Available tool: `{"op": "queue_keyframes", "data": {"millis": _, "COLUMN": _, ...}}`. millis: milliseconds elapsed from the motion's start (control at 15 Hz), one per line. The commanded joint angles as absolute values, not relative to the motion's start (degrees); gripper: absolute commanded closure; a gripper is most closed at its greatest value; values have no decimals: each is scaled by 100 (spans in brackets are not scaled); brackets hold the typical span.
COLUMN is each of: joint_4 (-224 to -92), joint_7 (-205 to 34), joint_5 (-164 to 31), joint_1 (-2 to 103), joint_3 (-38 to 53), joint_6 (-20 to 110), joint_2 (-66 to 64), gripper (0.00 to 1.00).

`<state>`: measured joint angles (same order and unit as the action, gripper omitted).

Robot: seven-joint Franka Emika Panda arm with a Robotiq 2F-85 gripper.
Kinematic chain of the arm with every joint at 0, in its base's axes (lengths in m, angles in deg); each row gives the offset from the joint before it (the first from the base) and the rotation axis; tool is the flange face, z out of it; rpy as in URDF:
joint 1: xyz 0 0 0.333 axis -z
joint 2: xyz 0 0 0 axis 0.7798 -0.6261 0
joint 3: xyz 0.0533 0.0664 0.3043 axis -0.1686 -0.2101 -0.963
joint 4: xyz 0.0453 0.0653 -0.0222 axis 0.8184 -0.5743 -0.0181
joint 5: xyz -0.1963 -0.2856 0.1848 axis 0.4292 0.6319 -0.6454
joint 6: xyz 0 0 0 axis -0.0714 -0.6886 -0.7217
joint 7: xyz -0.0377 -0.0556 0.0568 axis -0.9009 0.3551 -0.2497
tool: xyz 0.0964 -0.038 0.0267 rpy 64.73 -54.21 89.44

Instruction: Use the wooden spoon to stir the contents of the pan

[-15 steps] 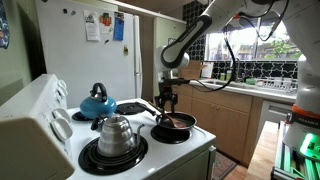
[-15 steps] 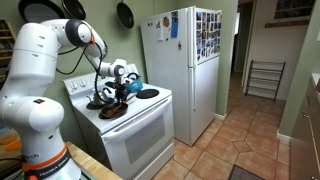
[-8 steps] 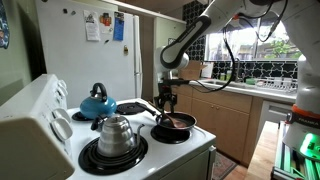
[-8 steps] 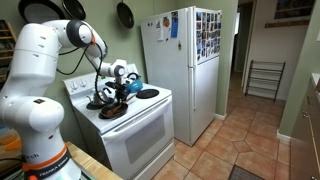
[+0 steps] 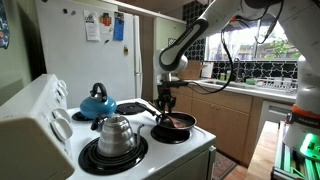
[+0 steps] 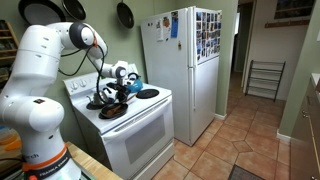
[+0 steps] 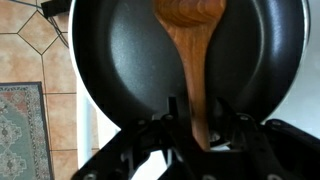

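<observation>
Grip on wooden spoon (image 7: 194, 80): jaws still closing around the handle near its end, handle straight between them in wrist view. Spoon bowl well ahead of the jaws, toward the far rim of pan (image 7: 110, 70), over or on the dark inner surface; contact not clear. Pan directly below the jaws, filling most of wrist view. Same pan (image 5: 176, 126) in both exterior views, straight under the jaws on a burner of stove (image 5: 190, 152), arm (image 5: 190, 38) coming down from above. Contents (image 5: 177, 121): none seen; only dark surface around the spoon in wrist view. Spoon itself shows brown in the pan in the exterior views. Steel kettle (image 5: 116, 133) on the neighbouring burner, apart from the jaws; blue kettle (image 5: 97, 103) behind it, farther from the jaws. White fridge (image 6: 185, 65) well away from the jaws, beside the stove.
</observation>
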<state>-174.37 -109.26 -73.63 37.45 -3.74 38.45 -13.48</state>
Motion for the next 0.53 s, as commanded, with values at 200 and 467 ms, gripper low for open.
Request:
{"op": "queue_keyframes", "data": {"millis": 200, "joint_4": -17155, "joint_7": -10780, "joint_5": -7465, "joint_1": 3682, "joint_3": -278, "joint_6": 3600, "joint_2": -1578, "gripper": 95}}
{"op": "queue_keyframes", "data": {"millis": 467, "joint_4": -17125, "joint_7": -10882, "joint_5": -7371, "joint_1": 3555, "joint_3": -275, "joint_6": 3361, "joint_2": -1506, "gripper": 96}}
